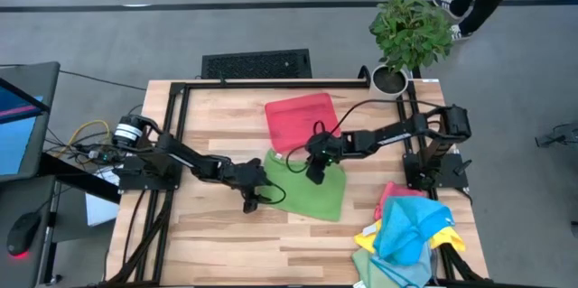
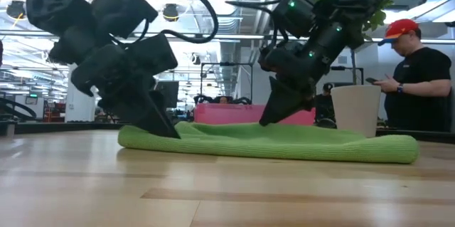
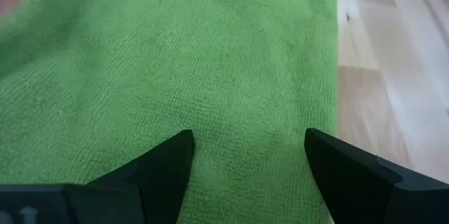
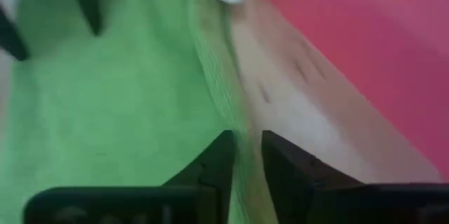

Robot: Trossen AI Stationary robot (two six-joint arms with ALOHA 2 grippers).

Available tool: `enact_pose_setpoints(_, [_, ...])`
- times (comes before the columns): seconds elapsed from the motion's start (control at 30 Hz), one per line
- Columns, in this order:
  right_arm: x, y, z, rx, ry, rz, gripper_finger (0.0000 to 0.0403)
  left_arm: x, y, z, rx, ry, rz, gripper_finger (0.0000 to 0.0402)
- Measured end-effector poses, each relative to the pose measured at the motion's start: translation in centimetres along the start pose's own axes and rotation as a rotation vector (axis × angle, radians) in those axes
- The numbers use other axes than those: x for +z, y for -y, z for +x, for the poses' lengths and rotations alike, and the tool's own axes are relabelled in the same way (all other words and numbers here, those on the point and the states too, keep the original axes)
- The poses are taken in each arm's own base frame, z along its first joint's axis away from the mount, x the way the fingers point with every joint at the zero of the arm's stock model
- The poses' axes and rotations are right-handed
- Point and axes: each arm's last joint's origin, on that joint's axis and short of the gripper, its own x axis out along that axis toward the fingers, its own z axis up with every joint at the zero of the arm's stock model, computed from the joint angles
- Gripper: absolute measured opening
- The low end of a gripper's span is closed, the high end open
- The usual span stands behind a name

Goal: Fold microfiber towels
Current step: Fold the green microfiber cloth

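hidden: right hand (image 4: 242, 155) grip on green towel (image 1: 312, 193) | blurred

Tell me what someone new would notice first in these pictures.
Probably the green microfiber towel spread mid-table, with both arms bent down onto it: the left hand open over its left part, the right hand narrowed on its edge nearest the red tray. Next, the bright heap of blue, yellow and pink towels at the table's front right corner, and the potted plant at the back right.

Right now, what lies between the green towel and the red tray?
In the right wrist view, a narrow strip of bare wooden table separates the green towel from the red tray. Only the towel's small white tag sticks out there; the high view agrees.
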Motion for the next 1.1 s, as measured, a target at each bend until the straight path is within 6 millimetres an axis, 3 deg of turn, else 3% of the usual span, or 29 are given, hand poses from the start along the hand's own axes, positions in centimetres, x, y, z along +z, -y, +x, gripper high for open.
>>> enact_pose_setpoints(0.2, [0.2,1.3,-0.1,-0.036,-0.01,0.042,0.0038,0.0,0.0,0.0,-0.002,-0.005,-0.003,0.027])
enact_pose_setpoints(0.37, [1.0,1.8,-1.5,-0.04,0.026,0.053,0.002,0.0,0.0,0.0,-0.002,-0.009,-0.004,0.027])
enact_pose_setpoints(0.47, [1.4,1.7,-2.8,-0.033,0.049,0.052,0.0037,-0.1,0.0,0.0,-0.002,-0.012,-0.004,0.027])
enact_pose_setpoints(0.7, [0.9,1.3,-5.7,-0.052,-0.012,0.078,0.0121,-0.1,0.0,0.0,-0.002,-0.012,-0.005,0.027])
enact_pose_setpoints(0.83, [0.1,-0.6,-6.2,-0.034,-0.034,0.056,0.0151,-0.1,0.0,0.0,-0.002,-0.013,-0.006,0.027])
enact_pose_setpoints(1.1, [-3.8,-8.4,-6.2,0.057,-0.043,-0.144,0.0159,-0.1,0.1,0.0,-0.05,-0.027,-0.017,0.027])
